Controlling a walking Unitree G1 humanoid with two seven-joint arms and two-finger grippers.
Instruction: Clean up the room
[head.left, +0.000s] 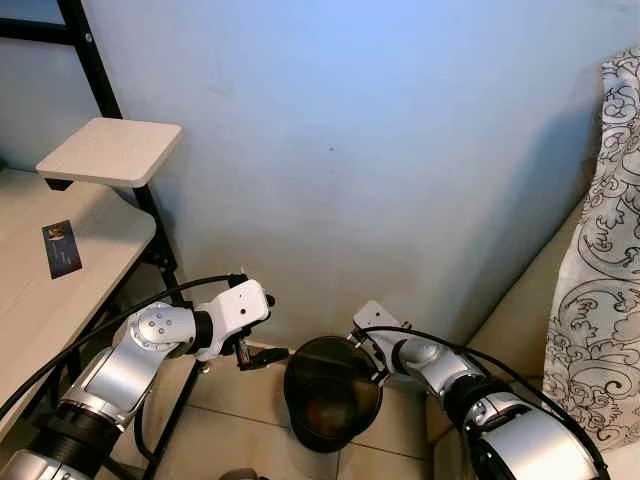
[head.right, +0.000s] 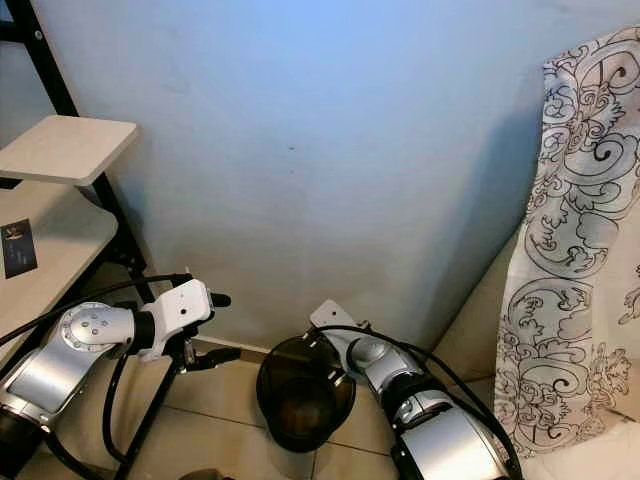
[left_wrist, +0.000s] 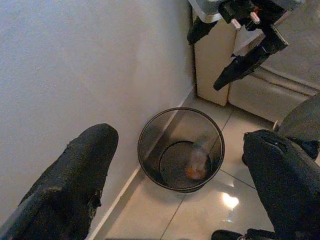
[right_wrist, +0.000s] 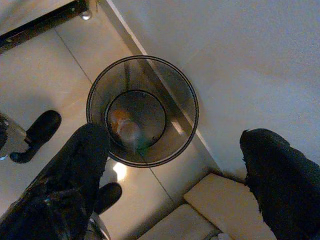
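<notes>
Black mesh bin (head.left: 333, 392) stands upright on the tiled floor (head.left: 240, 420) against the pale blue wall (head.left: 380, 150), at about 6 o'clock in the head views. Round mouth faces straight up.

Inside the bin, on its bottom: a clear plastic bottle (right_wrist: 131, 132), lying on its side or leaning, blurred. In the right wrist view its long axis runs across the bin floor from an orange patch at one end to a greenish patch at the other. In the left wrist view the bottle (left_wrist: 196, 161) shows a pale body with orange at its lower end. No label or writing can be read on it.

Left tool (left_wrist: 180, 175) hangs beside the bin on the robot's left, at about 9 o'clock from it, apart from the rim. Fingers (left_wrist: 75, 185) spread wide, nothing between them.

Right tool (right_wrist: 175, 165) hovers above the bin, at its 3 o'clock edge in the head views. Fingers (right_wrist: 75, 170) wide apart, empty; the bin mouth shows between them. Same tool seen from the left wrist view (left_wrist: 240, 47), fingers splayed.

Light wood desk (head.left: 40, 290) with black frame at 9 o'clock; a small raised shelf (head.left: 110, 150) above it. A dark card (head.left: 62, 248) lies flat on the desk; print too small to read.

Patterned black-and-white cloth (head.left: 600, 270) hangs at 3 o'clock over a beige piece of furniture (head.left: 525, 310).
</notes>
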